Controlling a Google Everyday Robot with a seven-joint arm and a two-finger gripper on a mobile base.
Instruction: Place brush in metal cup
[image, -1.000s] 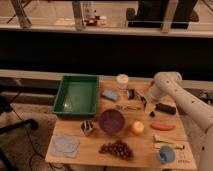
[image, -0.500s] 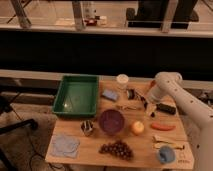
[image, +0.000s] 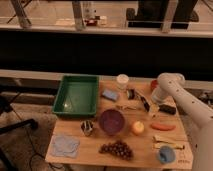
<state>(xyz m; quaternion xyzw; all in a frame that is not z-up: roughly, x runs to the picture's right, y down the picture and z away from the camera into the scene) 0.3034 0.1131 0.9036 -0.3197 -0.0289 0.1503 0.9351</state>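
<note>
The gripper (image: 153, 108) hangs low over the right side of the table (image: 142, 143), at the end of the white arm (image: 170, 84) that bends in from the right. Whether it is open or closed I cannot tell. The brush (image: 143, 101) lies flat on the wood just left of it, a slim dark handle running diagonally, and it looks close to touching, though contact is not clear. This spot is crowded, and that is the first danger: the black block (image: 168, 109) sits just to the right and the thin metal utensil (image: 127, 107) just to the left, so a grasp that is slightly off could catch or nudge the wrong thing, or roll the brush away. The metal cup (image: 87, 127) stands well apart, near-left, just left of the purple bowl (image: 111, 121). The carry must therefore cross much of the table, and a low path risks clipping the bowl's rim or the yellow-orange fruit (image: 137, 128). A grip far from the handle's middle could let the brush swing or slip. The cup is small and the brush is long, so a slanted entry or an early release could tip the cup or leave the brush on the table beside it.
</note>
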